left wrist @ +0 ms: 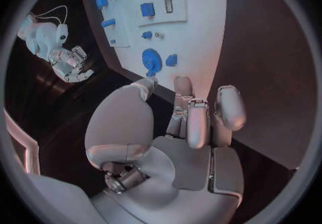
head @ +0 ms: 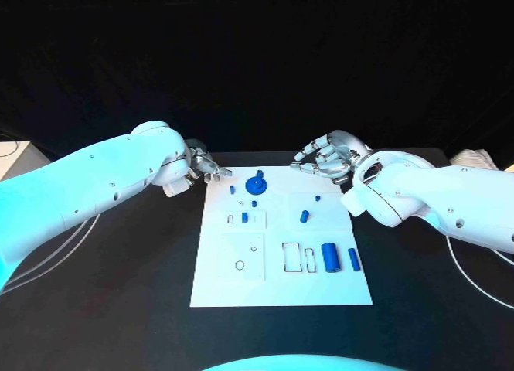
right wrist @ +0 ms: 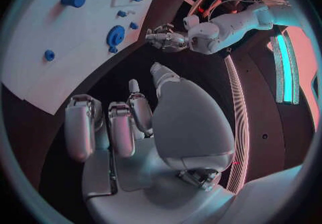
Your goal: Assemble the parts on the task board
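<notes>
Head view | left hand fingers apart, empty | right hand fingers curled, empty | task board between

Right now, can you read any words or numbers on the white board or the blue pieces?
No words, numbers or signs can be read anywhere.
The task board is plain white, with outlined slots but no lettering.
The blue parts, like the round gear and the cylinder, carry no visible marks.
The left hand and right hand show no readable labels.
</notes>
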